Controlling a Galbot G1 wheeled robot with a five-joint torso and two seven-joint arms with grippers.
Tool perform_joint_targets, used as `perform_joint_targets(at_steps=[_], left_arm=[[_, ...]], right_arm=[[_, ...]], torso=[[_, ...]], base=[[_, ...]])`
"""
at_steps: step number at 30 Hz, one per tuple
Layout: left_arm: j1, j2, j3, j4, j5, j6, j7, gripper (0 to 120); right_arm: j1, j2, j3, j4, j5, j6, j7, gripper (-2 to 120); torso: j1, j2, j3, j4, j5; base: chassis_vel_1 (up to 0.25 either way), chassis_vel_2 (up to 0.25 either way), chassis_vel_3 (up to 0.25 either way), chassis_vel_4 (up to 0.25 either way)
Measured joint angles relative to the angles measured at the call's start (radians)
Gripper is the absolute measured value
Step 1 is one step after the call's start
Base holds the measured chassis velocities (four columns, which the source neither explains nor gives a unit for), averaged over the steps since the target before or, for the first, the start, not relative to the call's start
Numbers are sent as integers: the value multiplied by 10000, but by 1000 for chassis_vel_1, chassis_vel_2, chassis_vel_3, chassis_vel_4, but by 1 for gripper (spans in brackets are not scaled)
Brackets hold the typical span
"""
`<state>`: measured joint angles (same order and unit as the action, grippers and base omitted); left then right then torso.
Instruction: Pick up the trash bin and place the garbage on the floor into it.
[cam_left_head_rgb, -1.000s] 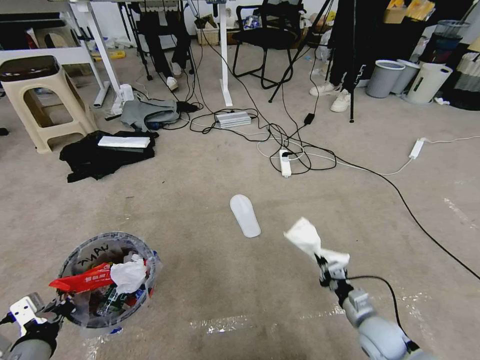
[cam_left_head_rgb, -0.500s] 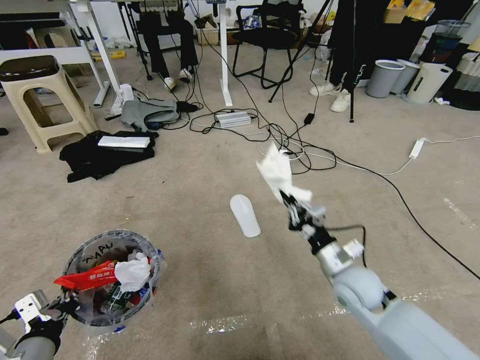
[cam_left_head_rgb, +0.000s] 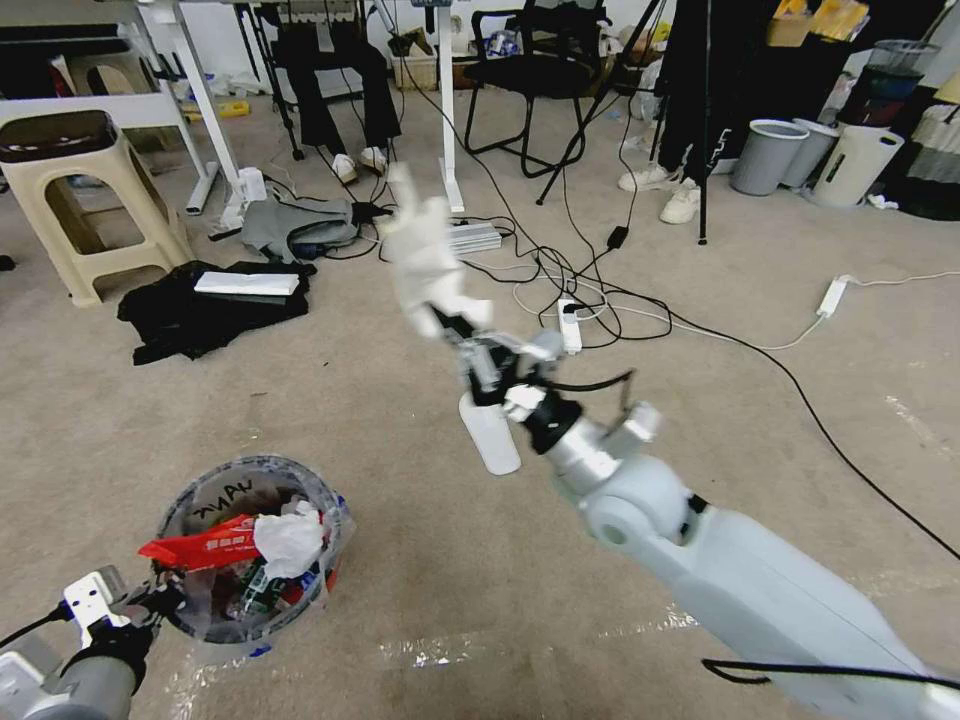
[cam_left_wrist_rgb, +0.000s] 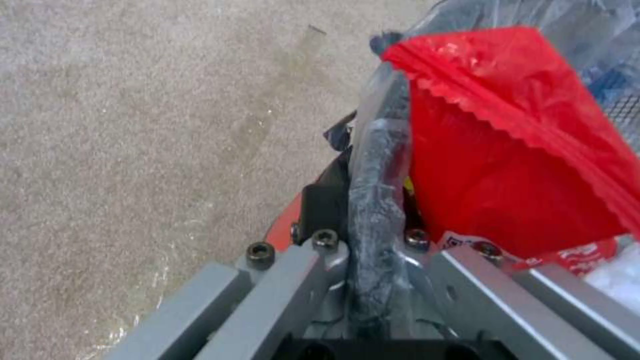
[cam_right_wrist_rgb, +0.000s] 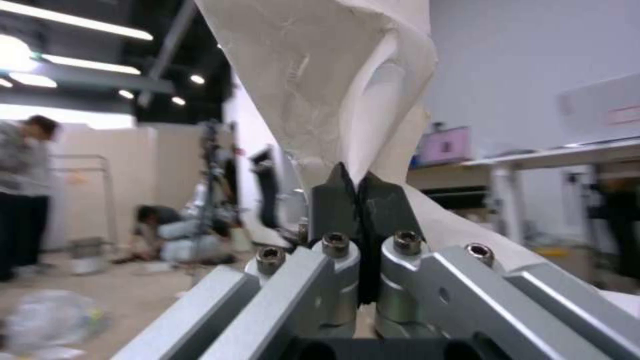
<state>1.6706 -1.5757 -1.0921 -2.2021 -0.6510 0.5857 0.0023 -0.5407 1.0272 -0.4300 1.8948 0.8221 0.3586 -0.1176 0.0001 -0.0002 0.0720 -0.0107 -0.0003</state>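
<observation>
The small clear trash bin (cam_left_head_rgb: 215, 492), lined with a crinkled clear bag, hangs low at the left over the carpet floor (cam_left_head_rgb: 400, 570). My left gripper (cam_left_head_rgb: 150, 603) is shut on its bag-covered rim (cam_left_wrist_rgb: 377, 165). Inside the bin lie a red wrapper (cam_left_head_rgb: 205, 548) and crumpled white paper (cam_left_head_rgb: 290, 540); the red wrapper (cam_left_wrist_rgb: 507, 165) sits right beside the left gripper (cam_left_wrist_rgb: 370, 220). My right gripper (cam_left_head_rgb: 470, 345) is raised mid-air at the centre, shut on a white tissue (cam_left_head_rgb: 420, 255). Up close, the tissue (cam_right_wrist_rgb: 333, 75) stands up from the closed right gripper (cam_right_wrist_rgb: 360, 192).
A white slipper (cam_left_head_rgb: 490, 440) lies on the carpet under the right arm. Black cables and a power strip (cam_left_head_rgb: 570, 325) spread beyond it. Black clothes (cam_left_head_rgb: 210, 305) and a beige stool (cam_left_head_rgb: 85, 190) are far left; grey bins (cam_left_head_rgb: 770, 155) stand far right. A tape line (cam_left_head_rgb: 440, 650) crosses near me.
My right arm has swung up and to the left with the tissue, from right of the slipper to above it. The left gripper has carried the bin slightly to the right.
</observation>
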Motion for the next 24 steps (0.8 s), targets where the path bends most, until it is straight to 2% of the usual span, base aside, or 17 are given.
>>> perform_joint_targets(at_steps=[3,4,5,9,11,24], left_arm=[[-13,0,13,-25,-46,52,-28,0],[-13,0,13,-25,-46,52,-28,0],[-17,7,-18,-25,-75,65,-42,0],[-21,9,-61,-25,-99,70,-53,0],[-59,22,-106,-11,-149,85,-59,0],[-90,32,-250,-36,-263,143,-140,0]], right_arm=[[352,1294,-915,-475,-24,116,-62,0],[352,1294,-915,-475,-24,116,-62,0],[442,1942,-1354,-752,-56,170,-107,0],[491,2352,-1733,-1043,-75,226,-178,0],[515,2766,-2340,-1579,-134,369,-406,0],[179,3341,-3295,-3541,-741,1033,-866,0]], torso=[[0,0,-1,-4,1],[0,0,-1,-4,1],[0,1,-1,1,-2],[0,1,-1,2,-2],[0,1,-1,-7,0],[0,1,-1,-2,1]], base=[[0,0,0,0],[0,0,0,0],[0,0,0,0],[0,0,0,0],[0,0,0,0],[0,0,0,0]])
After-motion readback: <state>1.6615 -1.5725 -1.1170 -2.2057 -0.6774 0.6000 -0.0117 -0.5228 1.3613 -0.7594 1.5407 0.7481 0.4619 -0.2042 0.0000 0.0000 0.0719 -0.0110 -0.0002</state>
